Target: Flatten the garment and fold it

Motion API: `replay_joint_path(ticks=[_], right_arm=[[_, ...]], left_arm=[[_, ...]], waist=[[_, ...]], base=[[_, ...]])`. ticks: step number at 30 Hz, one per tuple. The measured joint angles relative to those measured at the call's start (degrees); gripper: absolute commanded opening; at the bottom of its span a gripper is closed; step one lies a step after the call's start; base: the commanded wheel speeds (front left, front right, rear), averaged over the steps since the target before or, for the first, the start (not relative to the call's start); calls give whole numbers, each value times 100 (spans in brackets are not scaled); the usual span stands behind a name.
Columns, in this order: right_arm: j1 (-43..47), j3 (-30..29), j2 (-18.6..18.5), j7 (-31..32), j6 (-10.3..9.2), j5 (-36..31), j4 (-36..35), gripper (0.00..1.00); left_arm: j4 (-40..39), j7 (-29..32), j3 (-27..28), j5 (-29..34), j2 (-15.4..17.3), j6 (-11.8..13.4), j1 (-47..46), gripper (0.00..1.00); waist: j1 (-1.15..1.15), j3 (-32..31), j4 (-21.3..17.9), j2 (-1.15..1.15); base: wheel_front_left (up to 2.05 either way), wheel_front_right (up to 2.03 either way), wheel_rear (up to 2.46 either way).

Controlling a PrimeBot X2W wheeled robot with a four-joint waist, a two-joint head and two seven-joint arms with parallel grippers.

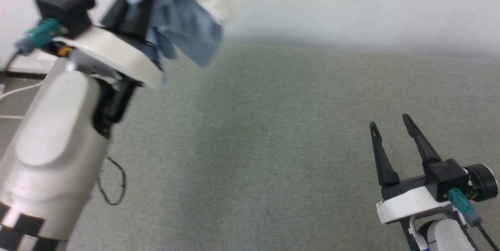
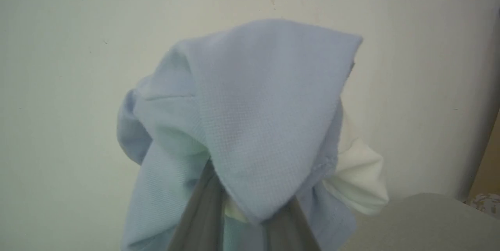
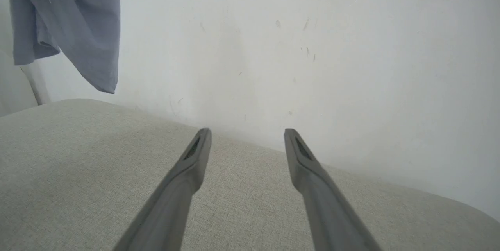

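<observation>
left gripper (image 1: 133,16) nearly closed on the bunched shirt (image 2: 265,106) held above the desk (image 1: 273,145), right gripper (image 1: 390,120) wide open, empty: thin pinch may slip, dropping it crumpled.

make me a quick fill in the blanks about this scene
1. The gripper shut on the light blue knit T-shirt is the robot's ___ one.
2. The right gripper holds its fingers ___, gripping nothing.
3. The T-shirt hangs ___ the grey woven surface, clear of it.
Missing: left; open; above

Head downward, wrists toward wall (image 3: 351,47), garment (image 2: 265,118) in all
</observation>
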Motion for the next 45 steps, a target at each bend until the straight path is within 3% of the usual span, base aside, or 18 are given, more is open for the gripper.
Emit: replay_joint_path(ticks=[6,12,25,26,27,36,41,45], right_arm=[[-3,-51,3,0,0,-1,15,100],[-4,-169,5,56,0,-8,15,100],[-8,-141,7,259,0,148,-36,100],[-8,-130,7,259,0,155,-33,100],[-9,-121,5,259,0,162,-25,100],[6,-57,5,271,0,159,160,100],[113,-86,5,321,0,144,245,100],[277,-120,7,371,0,144,259,100]], left_arm=[[-845,371,-401,-49,-477,223,297,0],[-906,588,-850,-82,-877,353,672,0],[1523,847,-1781,92,-1438,355,1305,0],[1647,788,-1798,118,-1466,333,1301,43],[1752,701,-1805,135,-1504,319,1289,100],[1998,-163,-1820,252,-1690,264,1170,100],[1533,-400,-1657,247,-1602,322,1368,100],[895,-487,-1430,221,-1337,494,1726,100]], waist=[[1,-130,-381,0],[1,-106,-886,0],[3,465,-1737,0],[3,521,-1771,0],[3,575,-1800,0],[3,577,-1770,0],[2,307,-1613,0],[1,7,-1398,0]], base=[[0,0,0],[0,0,0],[0,0,0],[0,0,0],[0,0,0],[0,0,0],[0,0,0],[0,0,0]])
